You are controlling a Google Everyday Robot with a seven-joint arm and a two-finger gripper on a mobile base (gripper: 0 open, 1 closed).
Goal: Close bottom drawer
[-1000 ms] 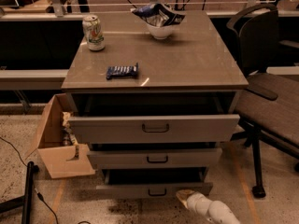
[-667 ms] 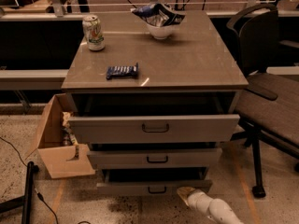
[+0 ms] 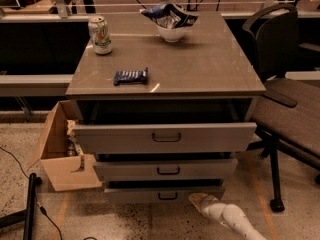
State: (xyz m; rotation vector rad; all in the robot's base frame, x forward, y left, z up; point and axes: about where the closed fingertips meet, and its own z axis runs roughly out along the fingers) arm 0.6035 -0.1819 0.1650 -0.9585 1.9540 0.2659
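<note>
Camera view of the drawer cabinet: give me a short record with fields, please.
bottom drawer: open, partly pulled out
middle drawer: open
top drawer: open
pincer: low by the floor, near the bottom drawer's right end
cabinet top: can, bowl, dark snack pack
left of cabinet: open cardboard box

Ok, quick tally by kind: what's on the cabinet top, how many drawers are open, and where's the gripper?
Drawers open: 3 (top drawer, middle drawer, bottom drawer)
Cans: 1
Bowls: 1
Bags: 1, in the bowl
Blue packets: 1
Total: 7
The gripper is low by the bottom drawer's front, right of its handle.
</note>
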